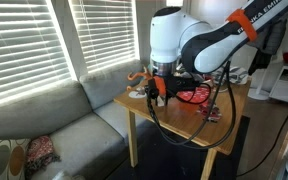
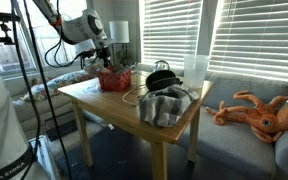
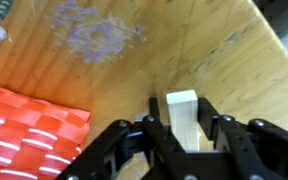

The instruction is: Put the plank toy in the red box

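Observation:
In the wrist view the plank toy (image 3: 183, 104), a pale oblong block, stands between my gripper's (image 3: 184, 128) two black fingers, which are closing on it but do not yet touch it. The wooden table top lies beneath it. The red box (image 3: 24, 130), with a woven pattern, lies at the lower left, beside the gripper and not under it. In both exterior views the gripper (image 1: 160, 88) (image 2: 102, 58) hangs just above the table next to the red box (image 1: 192, 95) (image 2: 114, 78). The plank is too small to make out in the second one.
The wooden table (image 1: 184, 128) (image 2: 94, 98) stands beside a grey couch (image 1: 54, 120). It also bears a grey cloth (image 2: 166, 105), a black round object (image 2: 162, 78), a white cup (image 2: 194, 68) and cables. An orange octopus toy (image 2: 259, 112) lies on the couch. Purple scribbles (image 3: 94, 35) mark the table.

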Available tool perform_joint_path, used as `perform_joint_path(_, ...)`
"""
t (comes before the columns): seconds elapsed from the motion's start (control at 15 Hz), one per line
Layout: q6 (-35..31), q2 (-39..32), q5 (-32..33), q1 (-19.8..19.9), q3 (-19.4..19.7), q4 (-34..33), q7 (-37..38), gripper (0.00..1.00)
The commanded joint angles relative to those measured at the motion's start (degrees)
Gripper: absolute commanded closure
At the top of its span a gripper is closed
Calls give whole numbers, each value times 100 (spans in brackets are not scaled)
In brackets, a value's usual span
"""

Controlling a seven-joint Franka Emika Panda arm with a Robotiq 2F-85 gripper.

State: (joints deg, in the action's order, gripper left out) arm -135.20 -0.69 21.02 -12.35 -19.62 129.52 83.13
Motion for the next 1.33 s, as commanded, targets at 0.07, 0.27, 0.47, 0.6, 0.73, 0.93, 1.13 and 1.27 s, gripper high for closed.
perform_joint_path(0.07,-87,-121,116,-178,154,-122,164,94)
perform_joint_path(0.27,-20,42,44,-228,148,-79,95,93)
perform_joint_path(0.47,324,355,-24,-275,124,-37,82,93)
perform_joint_path(0.6,645,714,-3,-291,87,70,147,93)
perform_joint_path(0.73,1036,1065,-9,-293,29,146,177,93)
perform_joint_path(0.93,1397,1620,15,-278,-96,256,220,93)
perform_joint_path(1.13,1632,2141,81,-175,-207,376,374,93)
perform_joint_path(1.27,1855,2424,114,-96,-235,445,423,93)
